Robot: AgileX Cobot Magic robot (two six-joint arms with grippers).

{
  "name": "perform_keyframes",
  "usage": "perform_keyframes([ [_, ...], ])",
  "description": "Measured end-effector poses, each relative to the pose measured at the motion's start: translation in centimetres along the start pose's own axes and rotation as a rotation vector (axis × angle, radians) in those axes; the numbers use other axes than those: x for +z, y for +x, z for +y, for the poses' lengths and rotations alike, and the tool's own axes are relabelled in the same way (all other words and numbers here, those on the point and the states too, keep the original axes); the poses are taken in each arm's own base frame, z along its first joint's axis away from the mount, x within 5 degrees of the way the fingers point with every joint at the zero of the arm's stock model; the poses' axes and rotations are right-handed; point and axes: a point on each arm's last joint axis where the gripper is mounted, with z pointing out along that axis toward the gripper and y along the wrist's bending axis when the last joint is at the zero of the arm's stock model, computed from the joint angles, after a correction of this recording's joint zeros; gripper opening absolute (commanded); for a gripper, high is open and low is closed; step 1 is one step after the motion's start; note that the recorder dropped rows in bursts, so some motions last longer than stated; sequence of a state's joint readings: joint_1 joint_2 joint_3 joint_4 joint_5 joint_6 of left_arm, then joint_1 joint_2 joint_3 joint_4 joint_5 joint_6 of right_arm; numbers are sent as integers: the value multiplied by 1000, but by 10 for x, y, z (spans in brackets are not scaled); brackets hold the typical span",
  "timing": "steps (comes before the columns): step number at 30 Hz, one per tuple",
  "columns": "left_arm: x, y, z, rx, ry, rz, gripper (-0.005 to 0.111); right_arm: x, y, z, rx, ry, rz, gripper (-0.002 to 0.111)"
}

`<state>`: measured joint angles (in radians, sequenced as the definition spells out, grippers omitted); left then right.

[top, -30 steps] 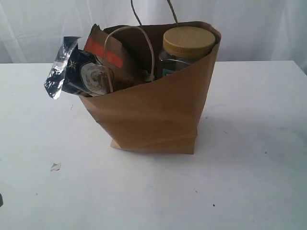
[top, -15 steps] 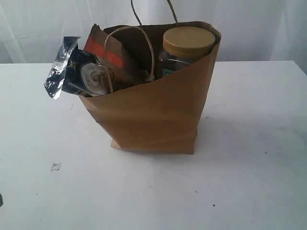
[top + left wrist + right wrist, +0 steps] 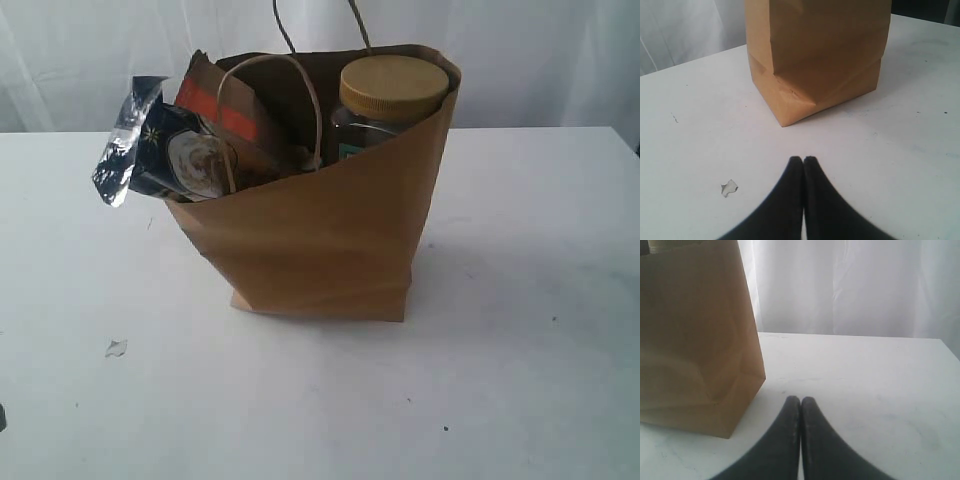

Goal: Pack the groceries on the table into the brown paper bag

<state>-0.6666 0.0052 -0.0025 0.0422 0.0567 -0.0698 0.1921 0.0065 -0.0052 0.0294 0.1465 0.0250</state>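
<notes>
Left gripper point(image 3: 803, 162) and right gripper point(image 3: 800, 402) pinched together, empty; long packet point(image 3: 160, 150) overhangs brown paper bag point(image 3: 320, 240) rim (bag mid-table), so a nudge might spill it.

Bright diffuse light, soft shadow nr bag point(image 3: 330, 240), slight blur

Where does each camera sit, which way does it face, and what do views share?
Exterior: off the arms, looking down at the brown paper bag on the table; no arm clearly shows.
Left wrist: low over the table, facing the bag's bottom corner; shut left gripper in front.
Right wrist: low, facing the bag's side and white curtain; shut right gripper in front.
Shared: all show bag and table; exterior and left wrist share a small white scrap.
</notes>
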Motion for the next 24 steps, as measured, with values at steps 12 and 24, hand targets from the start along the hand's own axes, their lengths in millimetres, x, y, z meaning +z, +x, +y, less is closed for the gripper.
perform_keyframes([
  [12,0,0,0,0,0,0,0,0,0,0,1,0,0,0],
  [24,0,0,7,-24,-123,6,0,0,0,0,1,0,0,0],
])
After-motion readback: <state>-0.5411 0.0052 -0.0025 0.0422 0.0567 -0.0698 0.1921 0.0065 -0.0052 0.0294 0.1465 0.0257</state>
